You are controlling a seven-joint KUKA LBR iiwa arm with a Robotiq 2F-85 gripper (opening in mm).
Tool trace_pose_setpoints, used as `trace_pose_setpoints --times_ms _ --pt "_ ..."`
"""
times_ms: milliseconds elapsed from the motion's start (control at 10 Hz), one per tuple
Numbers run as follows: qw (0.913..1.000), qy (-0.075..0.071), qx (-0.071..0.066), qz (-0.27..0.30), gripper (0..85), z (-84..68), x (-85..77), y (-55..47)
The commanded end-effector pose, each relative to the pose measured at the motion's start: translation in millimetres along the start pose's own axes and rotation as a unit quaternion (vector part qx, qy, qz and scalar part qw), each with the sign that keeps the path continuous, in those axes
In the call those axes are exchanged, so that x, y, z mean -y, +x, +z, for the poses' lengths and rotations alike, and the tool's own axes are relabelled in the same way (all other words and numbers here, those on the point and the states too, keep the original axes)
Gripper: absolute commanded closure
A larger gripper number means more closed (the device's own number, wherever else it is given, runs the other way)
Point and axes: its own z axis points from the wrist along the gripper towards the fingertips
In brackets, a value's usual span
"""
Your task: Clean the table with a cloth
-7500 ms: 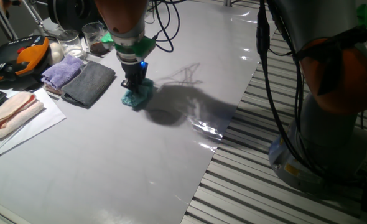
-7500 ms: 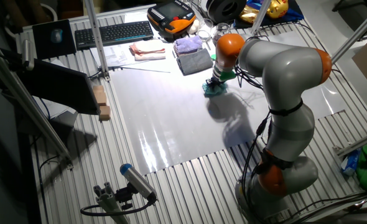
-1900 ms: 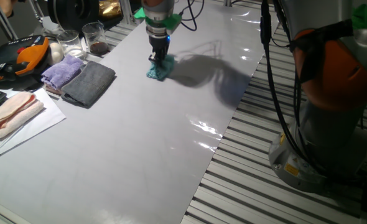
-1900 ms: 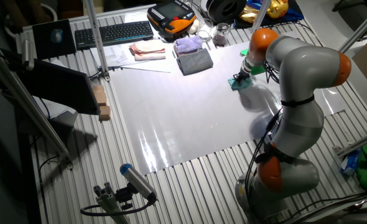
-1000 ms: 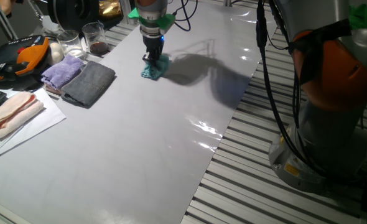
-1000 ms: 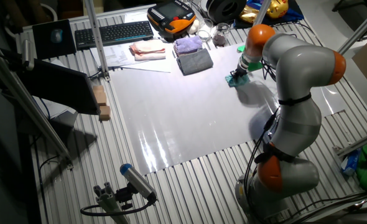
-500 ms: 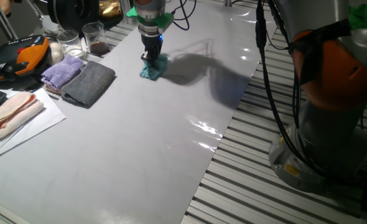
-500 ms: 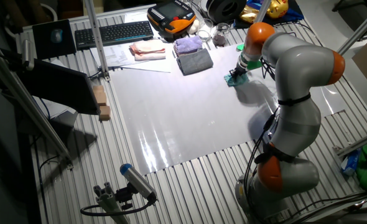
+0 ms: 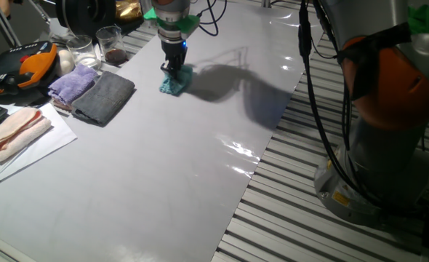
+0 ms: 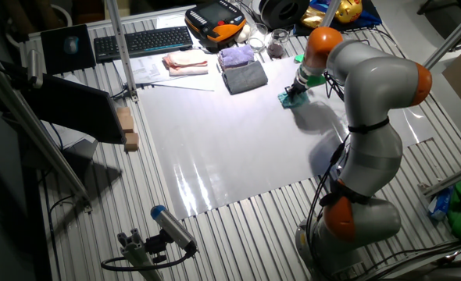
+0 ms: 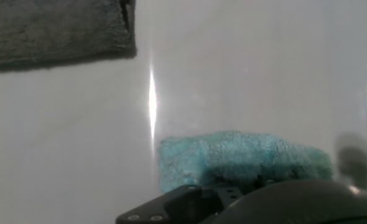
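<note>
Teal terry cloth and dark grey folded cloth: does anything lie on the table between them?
Nothing does. In the hand view only bare glossy pale table separates the fluffy teal terry cloth from the dark grey folded cloth; one fixed view shows the same gap.

In the hand view we cannot see the fingertips of the tool (image 11: 233, 190): its dark body fills the bottom edge and covers the near part of the teal cloth (image 11: 246, 155), so whether the jaws pinch the cloth or merely press on it is beyond us. The dark grey cloth (image 11: 53, 28) is cut off by the top and left edges there, and the whole view is soft and blurred.

In one fixed view the tool (image 9: 172, 67) hides the middle of the cloth (image 9: 175, 82), and its jaws are too small to read. The pink cloth (image 9: 11, 131) runs off the left edge. In the other fixed view the cloth (image 10: 291, 99) is small but clearly visible.
</note>
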Motion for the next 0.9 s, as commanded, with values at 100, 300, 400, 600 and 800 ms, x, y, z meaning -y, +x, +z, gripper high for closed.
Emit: trace_pose_setpoints --times_ms 100,300,400,600,800 --pt "0.9999 -0.009 0.003 0.008 85.0 2.1 -9.4 -0.5" --pt "0.9998 -0.014 0.005 0.014 85.0 6.6 -18.8 -0.1" --pt "0.9997 -0.018 0.003 0.017 85.0 6.4 -23.7 0.1" --pt "0.9997 -0.015 -0.002 0.021 85.0 3.1 -31.9 -0.1" --pt "0.9994 -0.015 -0.004 0.029 85.0 4.3 -42.1 2.3"
